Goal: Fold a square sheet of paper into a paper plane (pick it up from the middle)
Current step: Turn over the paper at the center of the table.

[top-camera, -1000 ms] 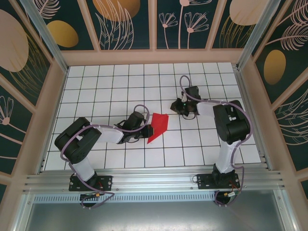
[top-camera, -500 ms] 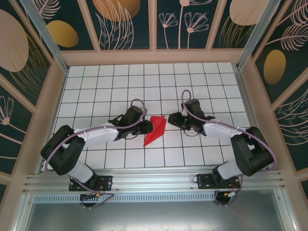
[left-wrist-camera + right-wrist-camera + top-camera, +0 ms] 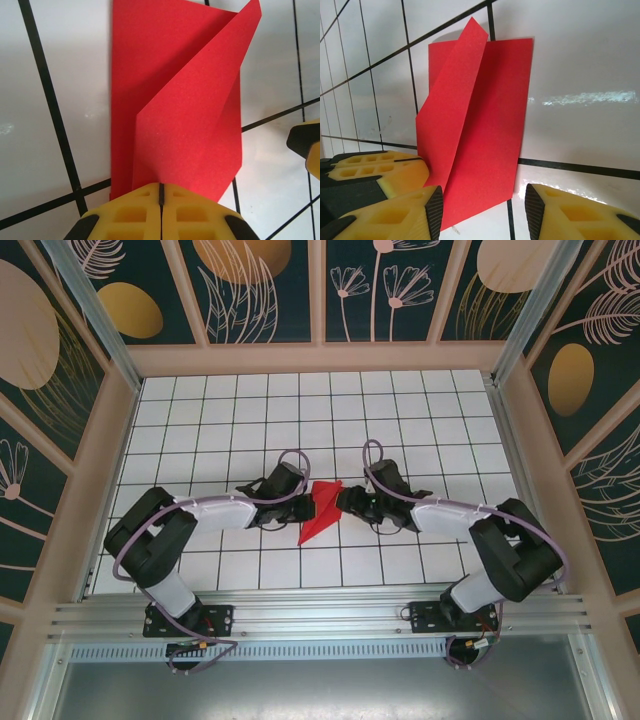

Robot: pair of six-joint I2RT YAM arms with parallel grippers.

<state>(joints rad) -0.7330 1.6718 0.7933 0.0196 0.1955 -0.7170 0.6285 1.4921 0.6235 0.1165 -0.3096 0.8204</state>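
Observation:
The square sheet of paper [image 3: 320, 510] is bright red and folded into a narrow wedge on the white grid table, its point toward the near edge. One flap [image 3: 200, 100] stands up off the flat layer along a slanted crease. My left gripper [image 3: 304, 505] is at the paper's left side, its yellow fingers shut [image 3: 161, 189] with the raised flap running into the seam between them. My right gripper [image 3: 346, 502] is at the paper's right side, open [image 3: 482, 210], with the paper's near corner [image 3: 480, 150] lying between its two fingers, apart from both.
The white tiled table [image 3: 200, 420] with black grid lines is walled by a wooden frame with dark floral panels [image 3: 260, 290]. A metal rail [image 3: 320, 620] runs along the near edge. Both forearms lie low over the table's middle rows, converging on the paper.
My right arm swung from farther back down to the paper's right edge and its jaws opened. My left gripper rose slightly. The paper went from a wider shape to a narrower wedge.

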